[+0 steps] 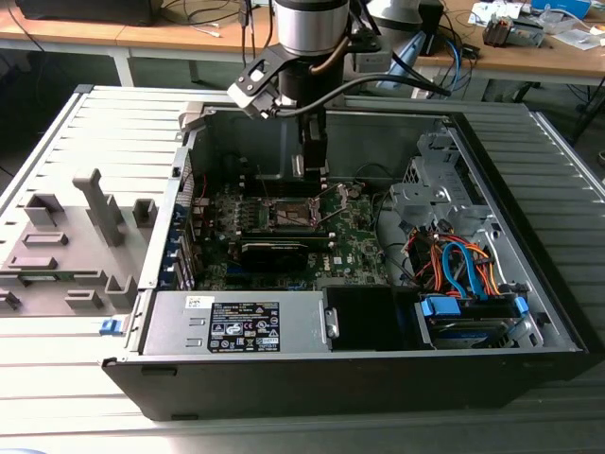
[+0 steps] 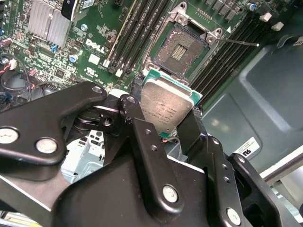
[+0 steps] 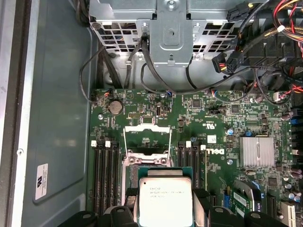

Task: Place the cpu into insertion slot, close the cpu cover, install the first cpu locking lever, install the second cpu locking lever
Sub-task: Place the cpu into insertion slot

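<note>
In the exterior view the gripper (image 1: 312, 156) hangs inside the open computer case (image 1: 397, 378), over the far half of the motherboard (image 1: 354, 241). The insertion slot (image 1: 291, 214) sits low under it, a little toward the exterior view's left. The long black card (image 1: 274, 251) lies just nearer than the slot. A grey fixture tray (image 1: 66, 246) rests outside the case on the exterior view's left, well apart.

In the second wrist view the 2 black fingers (image 2: 137, 123) are clamped on opposite edges of the cpu (image 2: 165, 106), its metal top facing the camera. The chip is held in the air, apart from the board. The insertion slot (image 2: 182, 47) lies ahead of it, past its free edge. The slot is bare, its brownish centre exposed between 2 banks of memory slots (image 2: 137, 28).

In the first wrist view the cpu (image 3: 164, 201) overlaps part of the socket, so from above chip and slot look nearly lined up. The cpu cover (image 3: 147, 152) stands raised on the side of the slot away from the fingers, off the socket. My judgement: the placing step is in hand, and it turns on the gap down to the slot and on how square the chip's edges sit to the silver rim
</note>
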